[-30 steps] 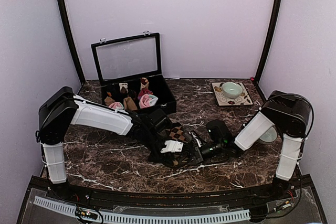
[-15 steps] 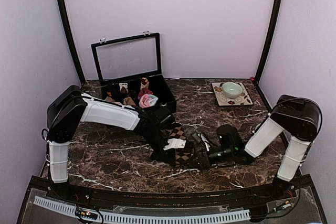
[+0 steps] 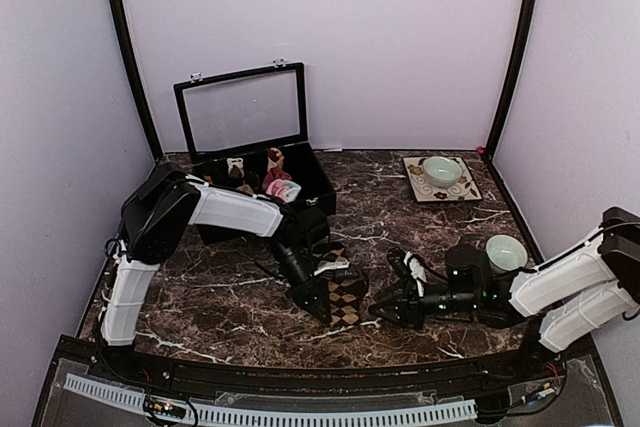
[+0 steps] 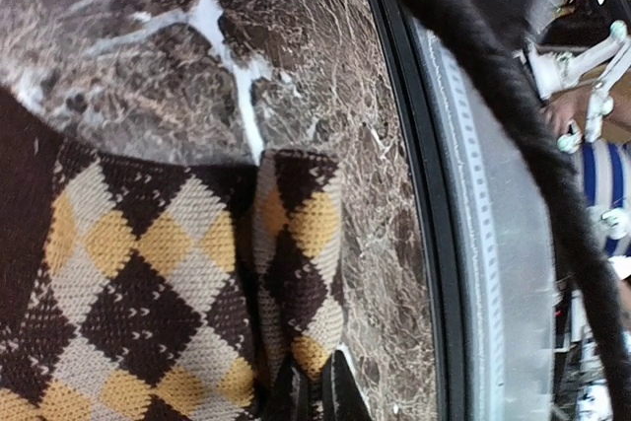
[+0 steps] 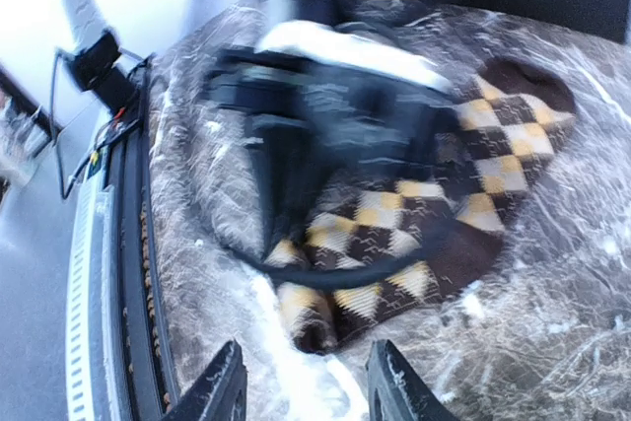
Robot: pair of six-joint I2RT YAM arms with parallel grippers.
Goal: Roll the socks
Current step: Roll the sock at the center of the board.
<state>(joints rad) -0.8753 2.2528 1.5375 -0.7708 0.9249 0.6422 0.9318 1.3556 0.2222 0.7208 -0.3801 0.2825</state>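
Left claw [image 3: 312,292] is clamped tight on a fold of the brown checked sock [image 3: 346,295]. Right claw [image 5: 306,377] sits just right of it, fingers spread, holding nothing.

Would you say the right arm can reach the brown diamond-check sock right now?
Probably yes: the right gripper, open, faces the diamond-check sock across bare marble; the left gripper pinches another edge.
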